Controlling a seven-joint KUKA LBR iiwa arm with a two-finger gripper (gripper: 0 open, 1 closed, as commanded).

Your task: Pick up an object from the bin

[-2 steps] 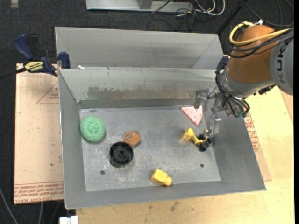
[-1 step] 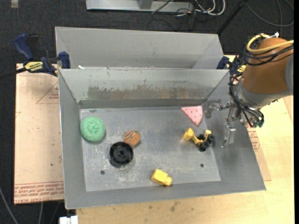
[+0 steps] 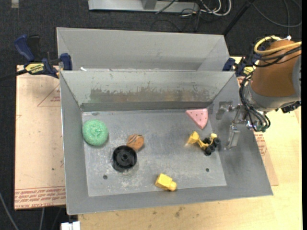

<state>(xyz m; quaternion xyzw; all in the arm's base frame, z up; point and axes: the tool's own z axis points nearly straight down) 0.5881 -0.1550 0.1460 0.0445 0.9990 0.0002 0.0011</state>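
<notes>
My gripper [image 3: 233, 130] hangs over the bin's right sloping wall, pointing down. Just to its left on the bin floor lies a small yellow and black toy [image 3: 202, 142]. A pink wedge-shaped piece [image 3: 198, 117] rests a little farther back, up and to the left of the gripper. Nothing shows in the gripper's grasp.
A yellow block [image 3: 166, 182] lies near the front middle. A black round disc [image 3: 124, 157], a brown lump [image 3: 135, 141] and a fuzzy green ball [image 3: 95, 132] sit on the left side of the floor. The arm with its orange cover reaches in from the right.
</notes>
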